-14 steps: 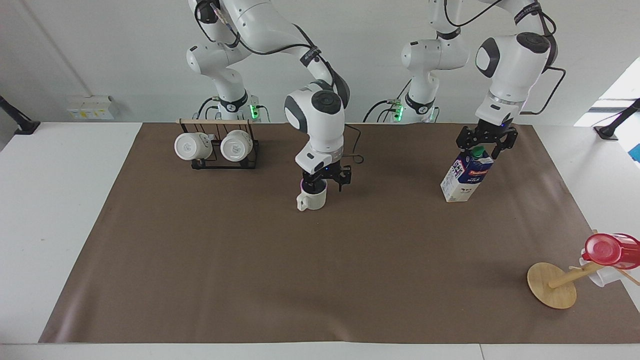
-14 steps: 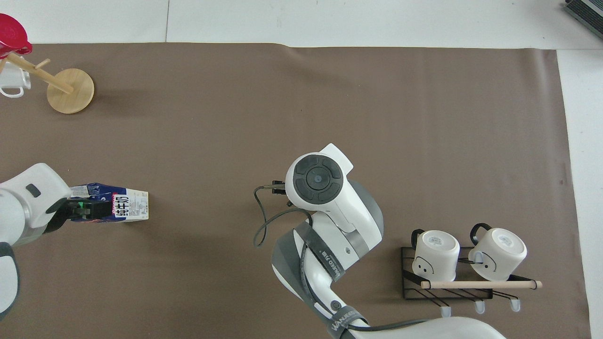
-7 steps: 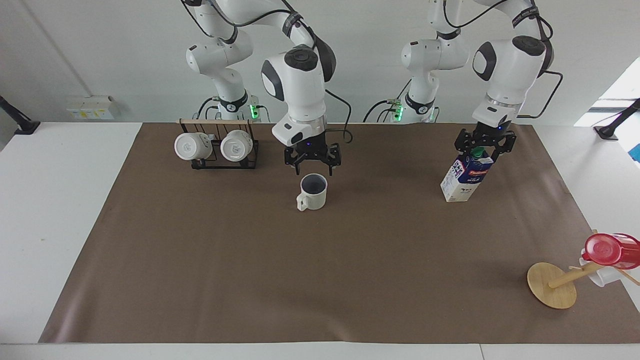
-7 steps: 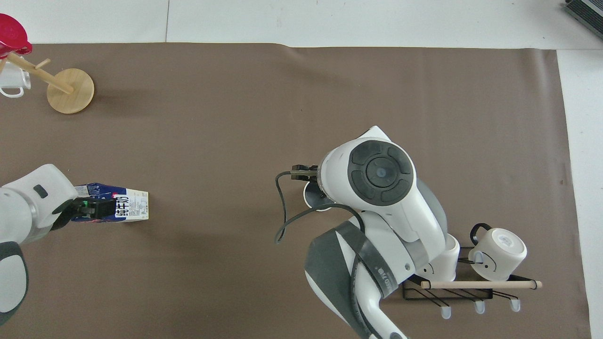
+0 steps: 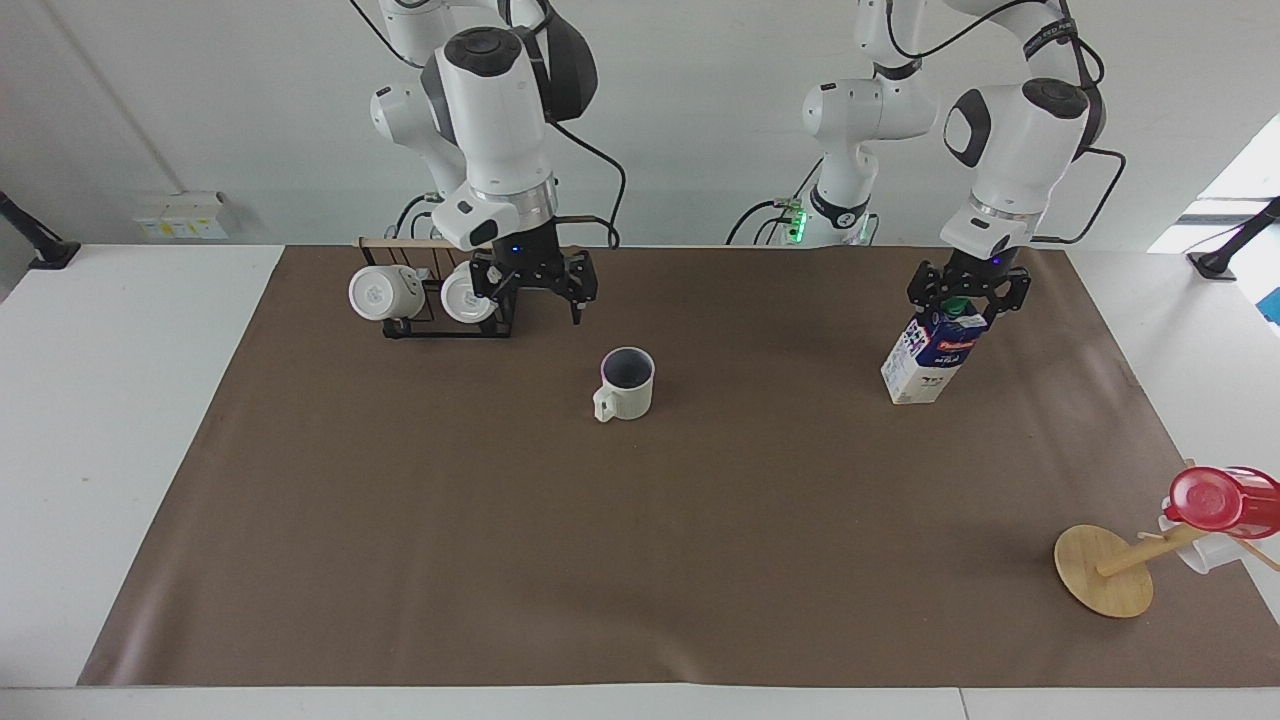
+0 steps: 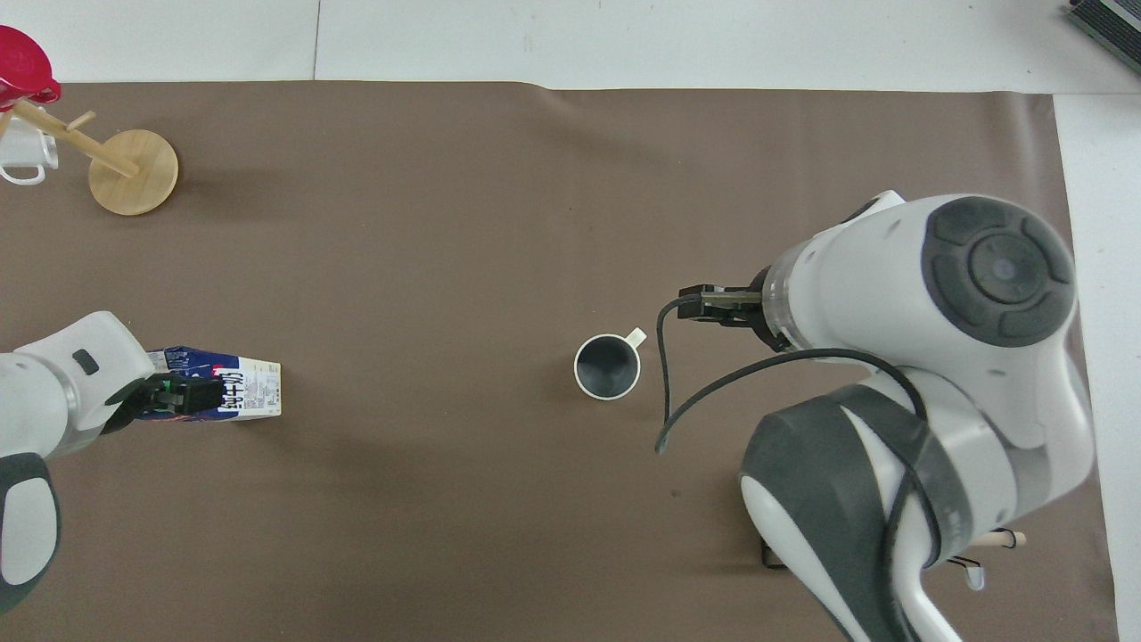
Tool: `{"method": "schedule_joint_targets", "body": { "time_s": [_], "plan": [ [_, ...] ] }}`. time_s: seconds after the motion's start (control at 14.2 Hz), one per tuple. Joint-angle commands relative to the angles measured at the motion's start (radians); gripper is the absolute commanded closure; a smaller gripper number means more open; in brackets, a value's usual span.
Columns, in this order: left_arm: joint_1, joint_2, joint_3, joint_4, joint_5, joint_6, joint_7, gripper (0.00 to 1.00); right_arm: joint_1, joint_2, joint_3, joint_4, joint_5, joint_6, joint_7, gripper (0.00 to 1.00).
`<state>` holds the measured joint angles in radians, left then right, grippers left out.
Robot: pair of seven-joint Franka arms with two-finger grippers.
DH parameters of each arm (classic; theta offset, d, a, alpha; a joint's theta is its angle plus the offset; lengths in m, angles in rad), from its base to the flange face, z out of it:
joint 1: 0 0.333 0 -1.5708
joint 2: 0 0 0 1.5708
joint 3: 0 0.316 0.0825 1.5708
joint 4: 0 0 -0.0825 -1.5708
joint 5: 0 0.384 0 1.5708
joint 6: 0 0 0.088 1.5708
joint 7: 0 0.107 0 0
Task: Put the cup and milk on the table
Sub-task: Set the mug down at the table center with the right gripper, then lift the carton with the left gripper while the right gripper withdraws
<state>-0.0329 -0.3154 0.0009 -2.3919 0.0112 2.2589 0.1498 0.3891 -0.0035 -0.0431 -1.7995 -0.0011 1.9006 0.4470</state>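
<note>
On the brown sheet covering the table [image 5: 150,400], a black rack [image 5: 440,325] with two white mugs [image 5: 380,292] sits close to the robots, and the right gripper [image 5: 535,300] hangs in the air just beside it, jaws spread wide and holding nothing. The cup [image 5: 625,383] stands upright and alone mid-table, farther from the robots than that gripper. Toward the left arm's end the milk [image 5: 930,355] stands on the sheet, the left gripper [image 5: 965,300] around its green cap with jaws apart, and near the edge stands an upright wooden stand [image 5: 1105,570] with a red cup [image 5: 1225,500].

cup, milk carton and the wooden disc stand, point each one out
cup [image 5: 626,392], facing view, outer wall
milk carton [image 5: 928,355], facing view, front face
wooden disc stand [image 5: 1103,571], facing view, round base
</note>
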Motion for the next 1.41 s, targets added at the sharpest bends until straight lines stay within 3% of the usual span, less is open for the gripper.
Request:
{"method": "schedule_joint_targets", "body": {
  "time_s": [0.0,0.63,1.06,1.34],
  "plan": [
    [0.007,-0.008,0.002,-0.016,0.015,-0.005,0.002,0.00,-0.091,-0.047,0.008,-0.012,0.001,-0.067,-0.105,0.00],
    [0.010,-0.005,0.002,-0.007,0.015,-0.022,0.001,0.23,-0.332,-0.095,0.006,-0.011,0.003,-0.184,-0.284,0.00],
    [0.010,0.006,0.002,0.028,0.015,-0.059,0.007,0.41,-0.351,-0.090,0.002,0.067,-0.014,-0.221,-0.287,0.00],
    [-0.002,0.025,0.001,0.098,0.015,-0.111,-0.009,0.43,-0.363,-0.084,-0.018,0.169,0.009,-0.302,-0.292,0.00]
  ]
}}
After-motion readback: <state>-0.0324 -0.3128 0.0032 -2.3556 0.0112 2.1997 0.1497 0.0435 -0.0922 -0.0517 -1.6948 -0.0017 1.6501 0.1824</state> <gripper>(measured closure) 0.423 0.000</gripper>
